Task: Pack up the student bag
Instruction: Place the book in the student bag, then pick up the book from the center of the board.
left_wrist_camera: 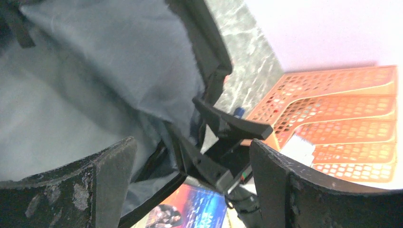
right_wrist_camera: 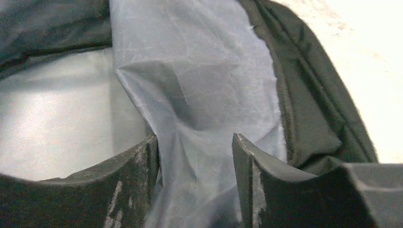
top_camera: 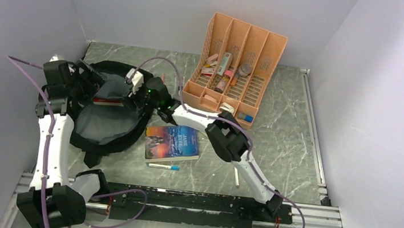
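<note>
Top view: even, diffuse overhead light, soft shadows only close around the student bag (top_camera: 108, 119), slightly low-res. Wrist views: bag lining lit well but soft-focus up close, table (right_wrist_camera: 370, 57) right of the bag blown out to white, wall (left_wrist_camera: 323, 28) beyond it overexposed too.

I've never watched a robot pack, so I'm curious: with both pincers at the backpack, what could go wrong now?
The right pincer straddles a fold of grey lining; pulling away might snag it and drag the student bag. The left pincer is open close beside it at the bag's rim, so the two could bump.
</note>
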